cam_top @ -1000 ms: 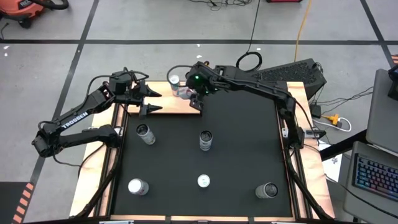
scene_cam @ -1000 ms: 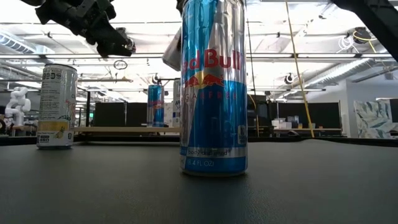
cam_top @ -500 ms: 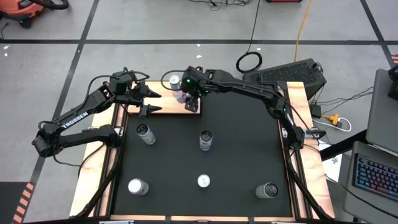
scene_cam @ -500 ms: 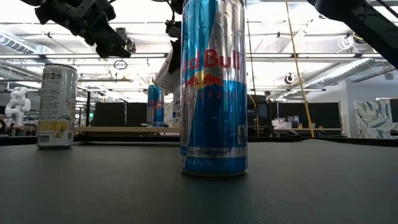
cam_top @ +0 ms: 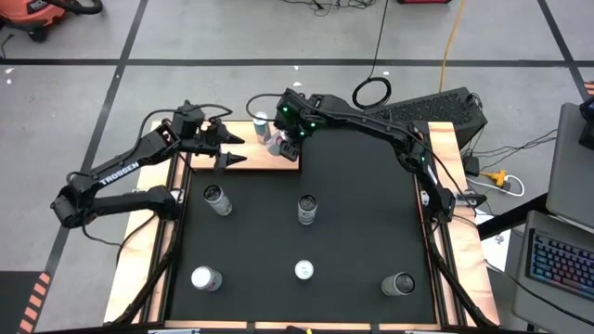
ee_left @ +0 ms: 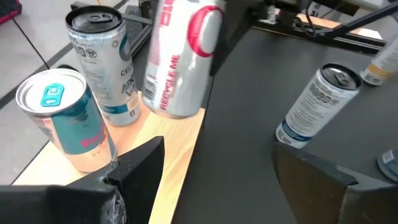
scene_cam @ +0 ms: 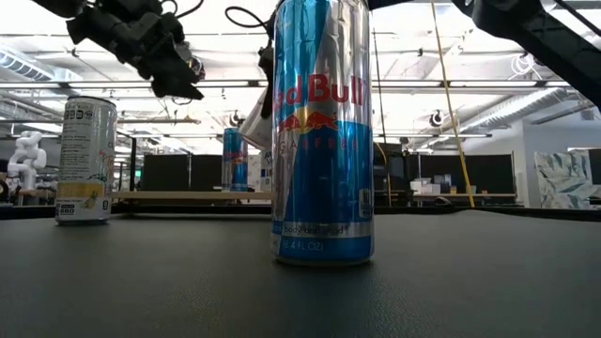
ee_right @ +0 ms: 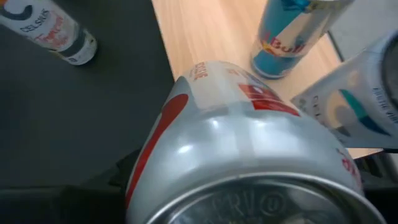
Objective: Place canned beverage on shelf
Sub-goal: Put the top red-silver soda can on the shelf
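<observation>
From above, the right pincer (cam_top: 283, 141) was clamped on a silver can (cam_top: 277, 146) over the shelf (cam_top: 264, 160), a light-wood board at the counter's far edge, left of centre; one more can (cam_top: 261, 122) showed on the shelf there. The left pincer (cam_top: 225, 148) hung with its fingers apart over the shelf's left end. Five cans stood on the black mat (cam_top: 362, 232). At table height, a tall blue can (scene_cam: 322, 131) stood nearest, a pale can (scene_cam: 85, 160) at left, and a blue one (scene_cam: 235, 160) on the shelf behind. The left wrist view showed two upright cans on the shelf, teal-topped (ee_left: 65, 118) and white (ee_left: 106, 62), beside the tilted silver can.
</observation>
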